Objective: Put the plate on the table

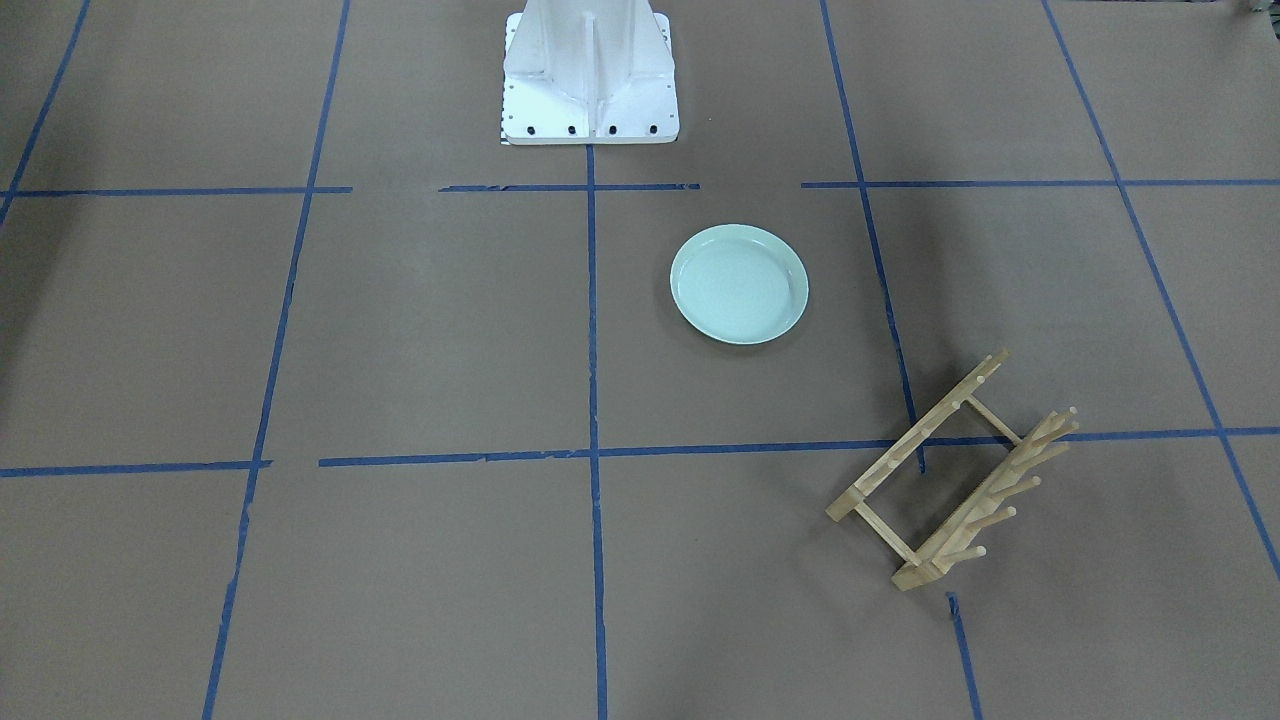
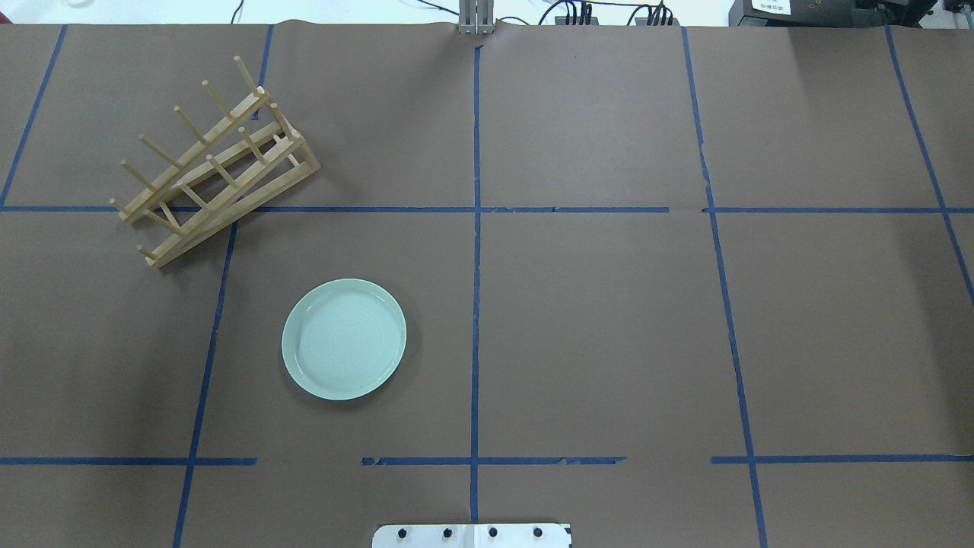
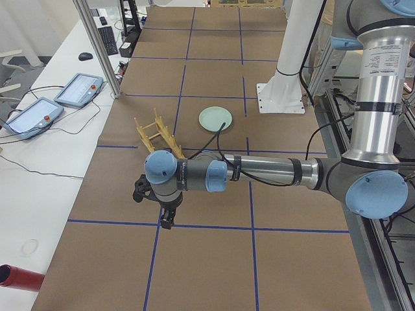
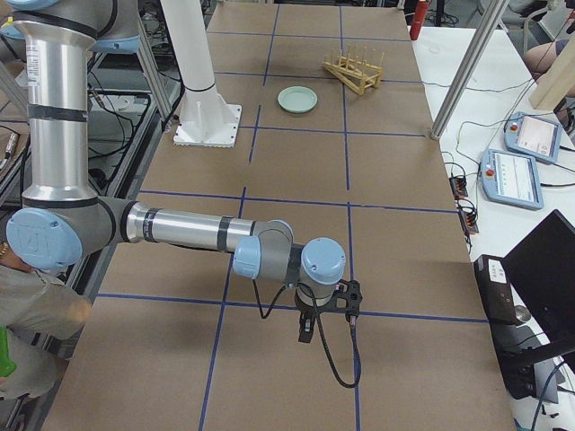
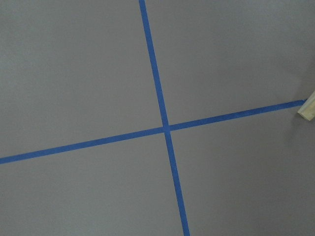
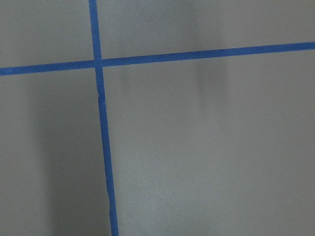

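The pale mint-green plate (image 1: pixel 739 284) lies flat on the brown table (image 1: pixel 400 330), apart from the wooden rack. It also shows in the overhead view (image 2: pixel 344 339) and both side views (image 3: pixel 216 118) (image 4: pixel 297 99). My left gripper (image 3: pixel 167 217) hangs high over the table, well away from the plate. It shows only in the left side view, so I cannot tell its state. My right gripper (image 4: pixel 305 328) hangs over the table's other end, seen only in the right side view, and its state is unclear too. The right wrist view shows only table and blue tape.
The wooden peg rack (image 2: pixel 217 167) stands beyond the plate on my left, with no dish in it (image 1: pixel 955 475). One wooden corner of it (image 5: pixel 307 108) shows in the left wrist view. The white robot base (image 1: pixel 590 70) stands at the table's near middle. Tablets (image 3: pixel 78 87) lie beyond the far edge.
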Robot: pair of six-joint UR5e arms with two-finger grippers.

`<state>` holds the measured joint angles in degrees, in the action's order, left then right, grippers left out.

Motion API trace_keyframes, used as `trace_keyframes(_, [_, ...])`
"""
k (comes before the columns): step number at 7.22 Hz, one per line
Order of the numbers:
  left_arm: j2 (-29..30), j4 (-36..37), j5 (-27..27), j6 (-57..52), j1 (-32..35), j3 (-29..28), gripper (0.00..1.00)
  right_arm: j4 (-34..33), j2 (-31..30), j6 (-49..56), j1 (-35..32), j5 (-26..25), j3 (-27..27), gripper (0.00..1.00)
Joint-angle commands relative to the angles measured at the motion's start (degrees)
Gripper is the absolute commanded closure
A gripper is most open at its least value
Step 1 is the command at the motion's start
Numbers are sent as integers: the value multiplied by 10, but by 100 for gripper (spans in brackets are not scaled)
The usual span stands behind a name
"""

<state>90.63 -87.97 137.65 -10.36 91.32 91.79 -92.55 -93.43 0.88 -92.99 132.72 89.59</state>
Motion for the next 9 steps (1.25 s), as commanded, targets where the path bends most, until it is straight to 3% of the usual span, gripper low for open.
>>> trace_keyframes(1, [-15,-1,-1,0,0,-3,0,0,0,0,0,0,0,0])
trace_keyframes(4, [2,0,-36,0,10,2,0,0,0,0,0,0,0,0])
trace_keyframes(9, [22,3,-36,-4,41,4,0,0,0,0,0,0,0,0])
